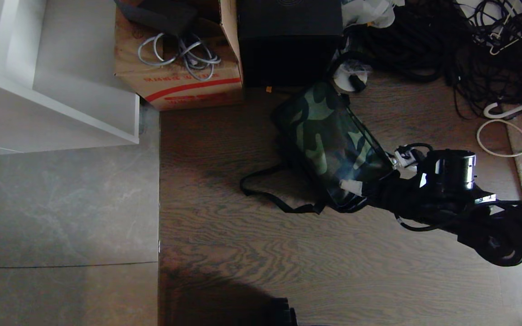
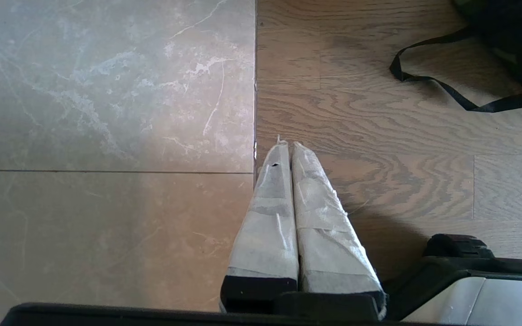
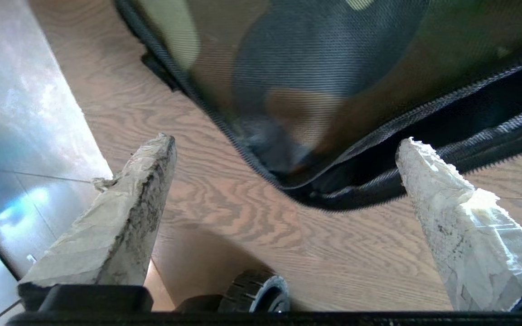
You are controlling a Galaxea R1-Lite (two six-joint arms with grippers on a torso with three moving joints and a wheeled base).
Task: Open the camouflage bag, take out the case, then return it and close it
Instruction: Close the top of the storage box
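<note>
The camouflage bag lies on the wooden floor with its lid down, its black strap trailing toward the tiles. The right gripper reaches its near corner — fingers spread wide, holding nothing, the zipped edge of the bag between their tips. The left gripper hangs over the seam of tile and wood, its fingers pressed together and empty. Behind the bag stand a black box and a cardboard box — its red print is too small to read.
</note>
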